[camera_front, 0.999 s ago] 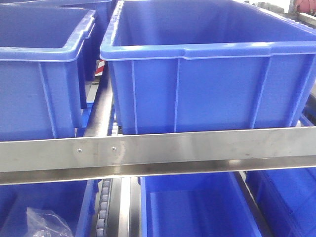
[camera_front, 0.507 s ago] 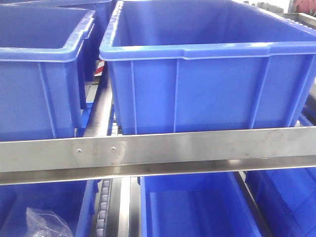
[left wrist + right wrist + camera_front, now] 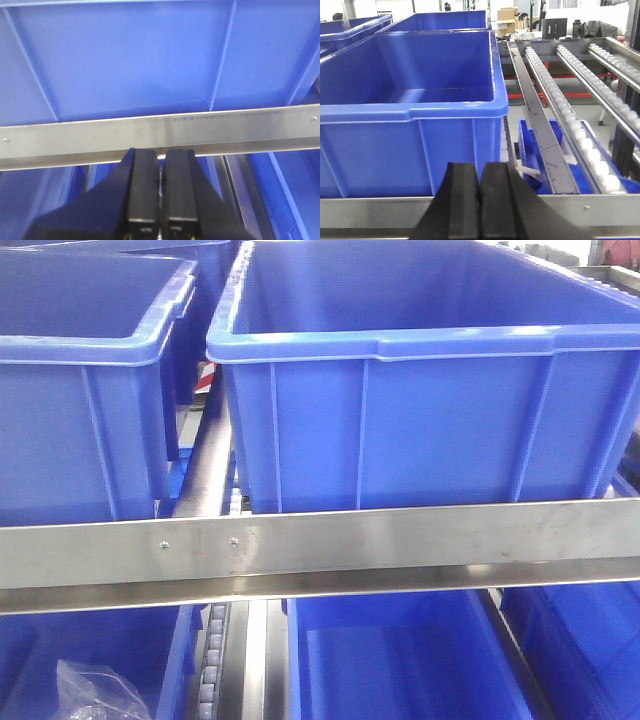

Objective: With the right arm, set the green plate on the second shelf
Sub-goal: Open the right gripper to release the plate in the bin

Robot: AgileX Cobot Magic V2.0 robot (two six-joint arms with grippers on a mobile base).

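1. Biggest worry first: the green plate is in none of my views, so I'm facing this rack with nothing to carry. If I drive on, I could end up placing nothing at all.
2. The big blue bin (image 3: pixel 400 390) fills the level right in front: smooth moulded plastic, ribbed walls, rolled rim, empty as far as I see. A second blue bin (image 3: pixel 80 390) sits just beside it. My guess is a plate would have to clear that tall rim or it clips.
3. The steel rail (image 3: pixel 400 540) runs across, brushed and hard-edged, and my arms are close to it, so bumping it is a real risk.
4. White roller tracks (image 3: pixel 570 100) run off to the right, so anything set there would likely roll.
5. My right hand (image 3: pixel 480 200) is closed, black flat pads together, holding nothing.
6. My left hand (image 3: pixel 160 190) likewise, pressed together and empty.
7. Crinkled clear plastic bag (image 3: pixel 90 690) in the lower bin.
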